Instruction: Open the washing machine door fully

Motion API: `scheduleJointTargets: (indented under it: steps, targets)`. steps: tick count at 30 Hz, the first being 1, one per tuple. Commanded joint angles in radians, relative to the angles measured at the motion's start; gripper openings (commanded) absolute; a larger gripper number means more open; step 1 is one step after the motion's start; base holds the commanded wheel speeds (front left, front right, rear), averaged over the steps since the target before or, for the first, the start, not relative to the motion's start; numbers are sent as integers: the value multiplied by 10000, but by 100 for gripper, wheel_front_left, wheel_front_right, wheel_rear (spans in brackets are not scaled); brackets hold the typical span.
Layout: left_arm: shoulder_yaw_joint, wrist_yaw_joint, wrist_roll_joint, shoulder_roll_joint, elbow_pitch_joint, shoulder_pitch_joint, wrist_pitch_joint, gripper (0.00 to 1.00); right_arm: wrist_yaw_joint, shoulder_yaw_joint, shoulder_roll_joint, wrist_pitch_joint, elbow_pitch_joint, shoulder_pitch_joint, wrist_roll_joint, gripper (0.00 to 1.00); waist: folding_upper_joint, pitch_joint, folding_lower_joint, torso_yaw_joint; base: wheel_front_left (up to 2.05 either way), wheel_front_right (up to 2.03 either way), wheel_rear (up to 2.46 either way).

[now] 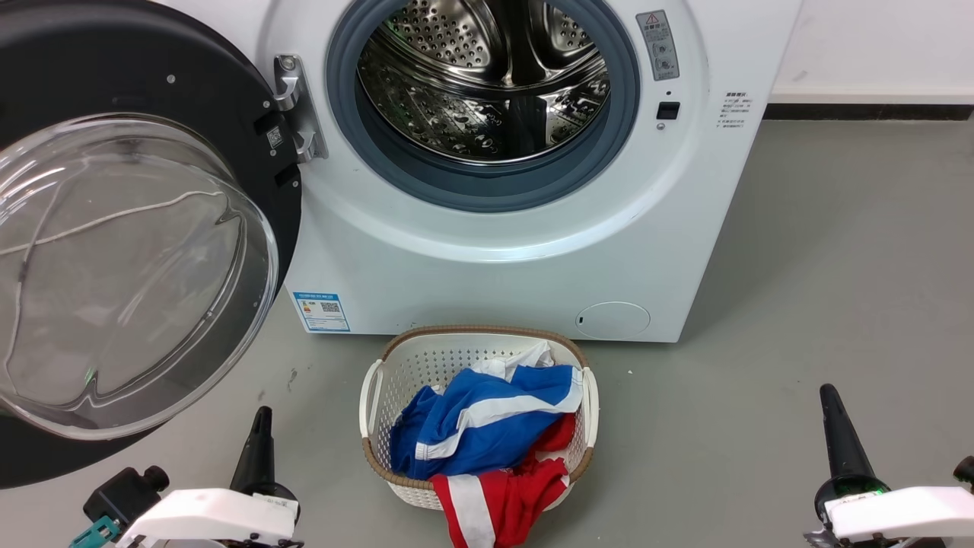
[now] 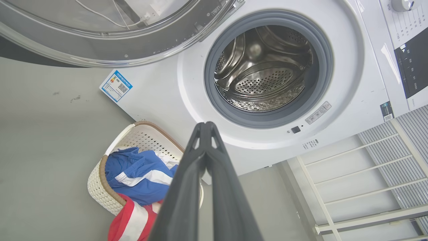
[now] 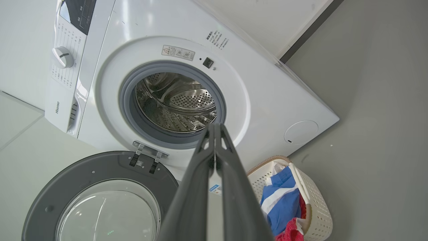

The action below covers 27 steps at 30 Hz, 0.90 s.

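Observation:
The washing machine [image 1: 525,259] is a white front-loader with its steel drum [image 1: 487,76] and grey gasket exposed. The washing machine door [image 1: 129,266], black-rimmed with a bulging clear glass bowl, is swung wide out to the left on its metal hinge [image 1: 297,106]. It also appears in the left wrist view [image 2: 110,40] and the right wrist view [image 3: 100,197]. My left gripper [image 1: 260,426] sits low at the lower left, shut and empty, below the door's lower edge. My right gripper [image 1: 833,411] is at the lower right, shut and empty, well away from the machine.
A white laundry basket [image 1: 380,380] with a woven rim stands on the grey floor just in front of the machine, holding blue and red clothes [image 1: 487,434]. A white rack [image 2: 361,187] stands beside the machine. Open grey floor lies to the right.

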Motion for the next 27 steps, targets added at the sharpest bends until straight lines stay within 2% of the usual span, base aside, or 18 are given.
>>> scheduleJointTargets:
  steps: [1,16,27]
  targets:
    - [45,-102,-269,21,-67,-263,64,0,1,0,-84,53,-34,-252,259,0,0,0,0,-3,0,0,0]
    - [170,-224,-2208,17,77,-523,532,0,2,-37,-88,531,300,-643,2065,0,0,5,0,-65,0,0,0]
    - [233,-286,-3218,15,158,-658,773,0,2,-66,-79,787,466,-859,2995,0,0,7,0,-101,0,0,0]
